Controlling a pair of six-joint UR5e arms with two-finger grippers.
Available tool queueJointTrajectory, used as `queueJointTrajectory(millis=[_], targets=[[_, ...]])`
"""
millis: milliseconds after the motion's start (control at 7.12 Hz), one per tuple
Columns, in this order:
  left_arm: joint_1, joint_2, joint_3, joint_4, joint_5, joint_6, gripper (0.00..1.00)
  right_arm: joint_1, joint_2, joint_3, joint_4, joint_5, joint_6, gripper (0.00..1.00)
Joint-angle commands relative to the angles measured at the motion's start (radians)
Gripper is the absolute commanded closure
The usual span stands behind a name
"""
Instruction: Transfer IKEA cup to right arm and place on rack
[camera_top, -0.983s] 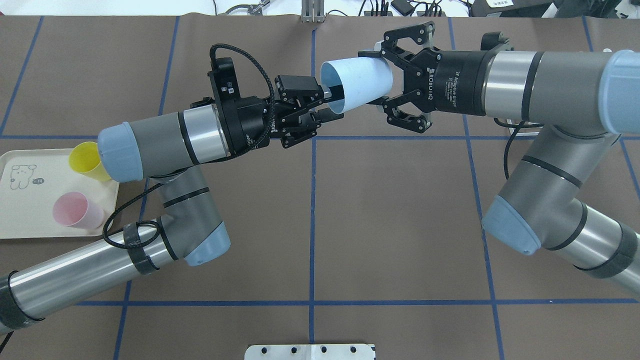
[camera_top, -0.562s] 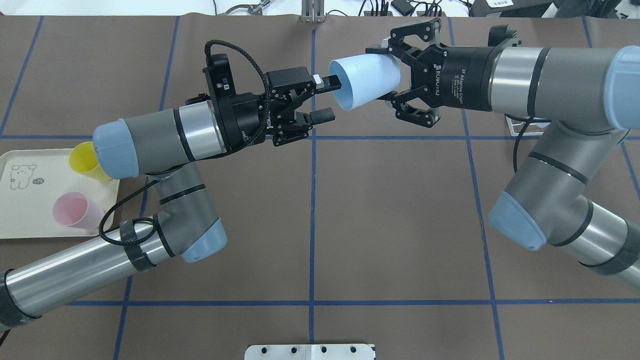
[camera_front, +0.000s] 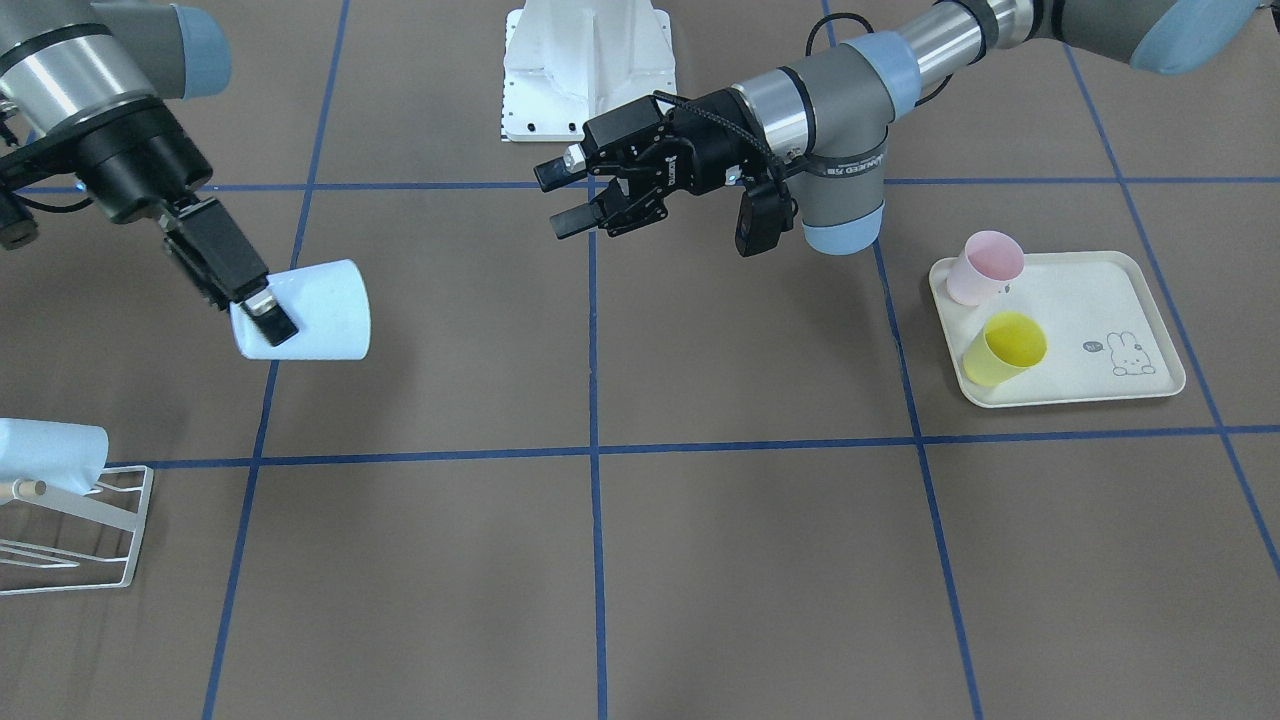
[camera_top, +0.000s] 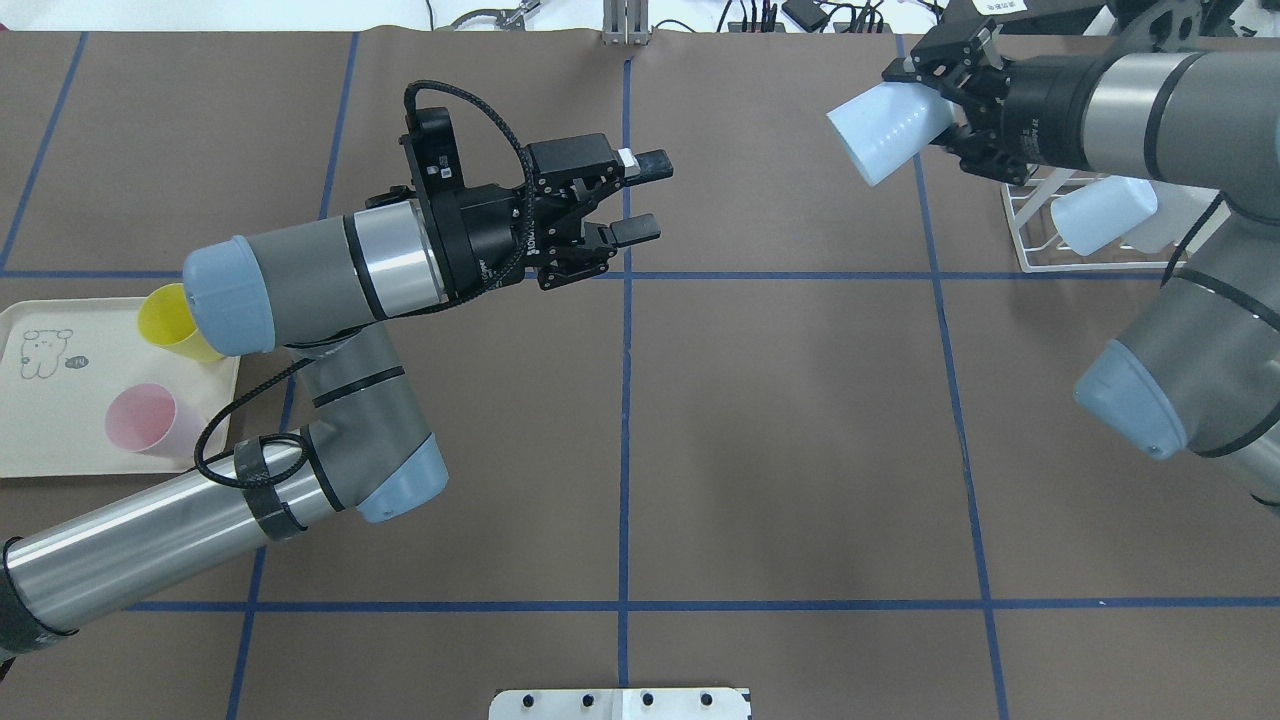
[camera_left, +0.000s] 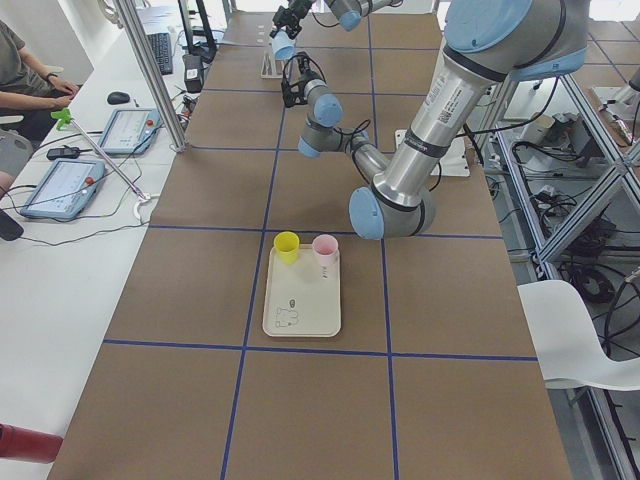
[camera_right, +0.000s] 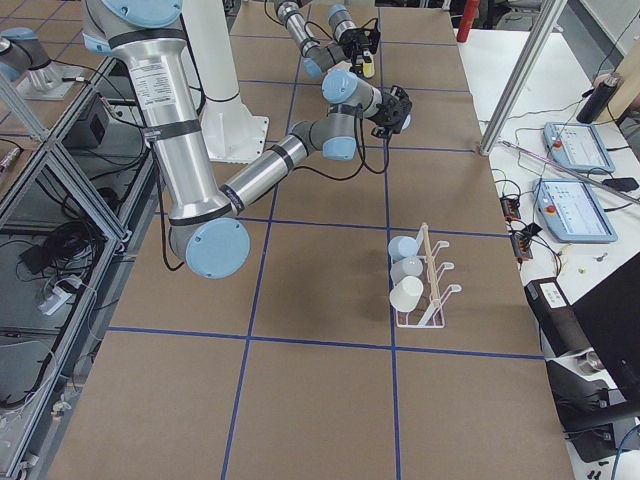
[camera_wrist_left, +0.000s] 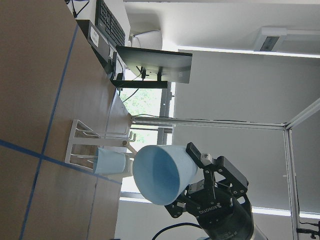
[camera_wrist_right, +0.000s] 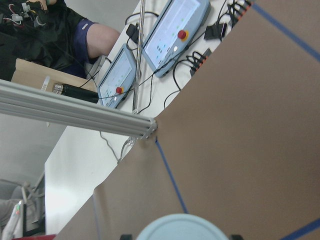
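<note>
The IKEA cup (camera_top: 885, 132) is pale blue and lies on its side in the air, its mouth toward the table's middle. My right gripper (camera_top: 930, 108) is shut on its base end, at the far right just beside the rack (camera_top: 1035, 225). In the front-facing view the cup (camera_front: 315, 310) hangs above the table behind the white wire rack (camera_front: 95, 520), which carries another pale blue cup (camera_front: 45, 452). My left gripper (camera_top: 648, 198) is open and holds nothing, near the centre line. The left wrist view looks into the cup's mouth (camera_wrist_left: 161, 175).
A cream tray (camera_top: 60, 440) at the left edge holds a yellow cup (camera_top: 170, 320) and a pink cup (camera_top: 150, 420). Pale blue cups (camera_top: 1100, 215) lie on the rack. The robot's white base plate (camera_top: 620, 703) is at the near edge. A person sits at a side desk (camera_left: 30, 80).
The left gripper's fingers came off the cup's rim and drew back a little. The right arm carried the cup away to the right, up beside the rack.
</note>
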Motion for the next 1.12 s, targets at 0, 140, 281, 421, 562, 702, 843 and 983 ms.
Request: queueJointTrajectory(millis=[0,140,281,421,562,702,843,983], targets=[[-0.001,0.011,0.003,0.001,0.000,0.000,0.21,0.065,-0.013,-0.031,-0.165,-0.134,-0.327,1.00],[-0.001,0.014,0.003,0.001,0.002,0.000,0.21,0.110,-0.004,-0.048,-0.278,-0.171,-0.443,1.00],[-0.001,0.016,0.003,0.001,0.002,0.000,0.21,0.132,-0.004,-0.055,-0.328,-0.231,-0.581,1.00],[-0.001,0.016,0.003,0.003,0.002,0.000,0.21,0.133,-0.015,-0.090,-0.333,-0.266,-0.628,1.00],[0.001,0.018,0.004,0.003,0.002,0.000,0.21,0.135,-0.012,-0.154,-0.321,-0.321,-0.667,1.00],[0.004,0.022,0.004,0.003,0.002,0.000,0.21,0.135,-0.007,-0.186,-0.319,-0.332,-0.678,1.00],[0.002,0.022,0.004,0.003,0.002,0.000,0.21,0.136,-0.009,-0.205,-0.319,-0.333,-0.679,1.00],[0.002,0.022,0.004,0.003,0.002,0.000,0.21,0.143,-0.004,-0.223,-0.319,-0.334,-0.679,1.00]])
